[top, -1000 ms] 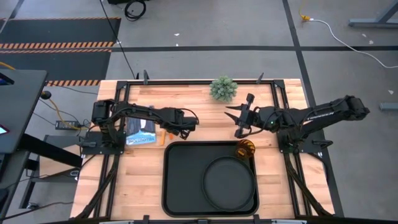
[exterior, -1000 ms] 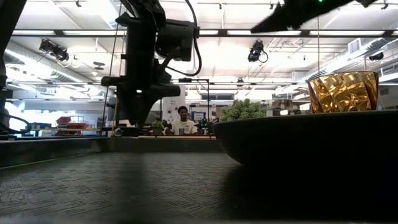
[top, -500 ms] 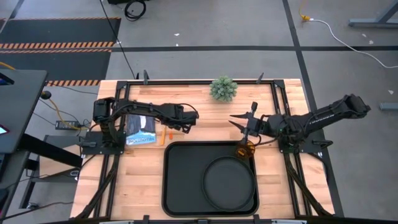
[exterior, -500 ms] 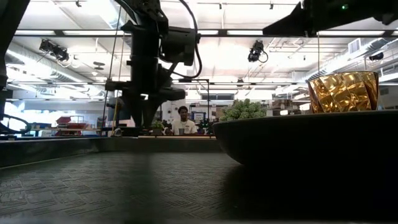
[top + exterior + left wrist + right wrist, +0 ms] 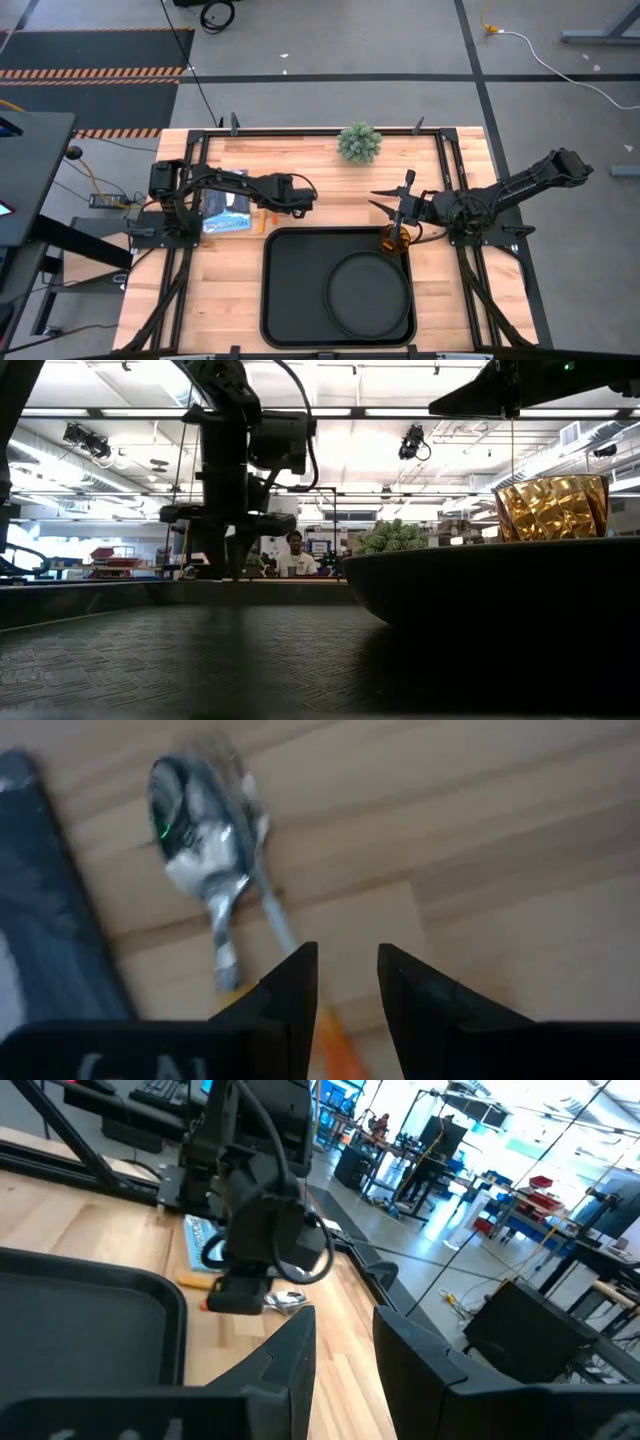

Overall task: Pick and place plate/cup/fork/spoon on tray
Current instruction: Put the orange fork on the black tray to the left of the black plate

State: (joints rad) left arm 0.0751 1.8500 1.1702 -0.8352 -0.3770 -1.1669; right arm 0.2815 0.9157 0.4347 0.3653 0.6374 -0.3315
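Observation:
The black tray [image 5: 300,290] holds the round black plate [image 5: 368,295] and the amber cup [image 5: 395,240], which stands at its far right corner [image 5: 552,508]. The spoon [image 5: 195,830] lies on the wood left of the tray. A second silver shaft [image 5: 275,920] with an orange handle [image 5: 338,1045] lies beside it; its head is blurred, so I cannot tell whether it is the fork. My left gripper [image 5: 347,980] is open, pointing down, with its fingers on either side of that handle. My right gripper [image 5: 345,1340] is open and empty, raised above the cup. My left gripper's fingers stand on either side of the second utensil's orange handle [image 5: 338,1045], coming from above and lying across it. I cannot tell whether they touch it. The utensil lies flat on the table.
A blue and white packet [image 5: 226,212] lies just left of the utensils. A small green plant [image 5: 359,142] stands at the table's far edge. A person shows in the room behind the table [image 5: 294,555].
My left gripper has come down toward the utensils and turned about its wrist. My right gripper has drawn back a little toward the table's right and near side, staying open above the cup. The cup, plate and tray have stayed put.

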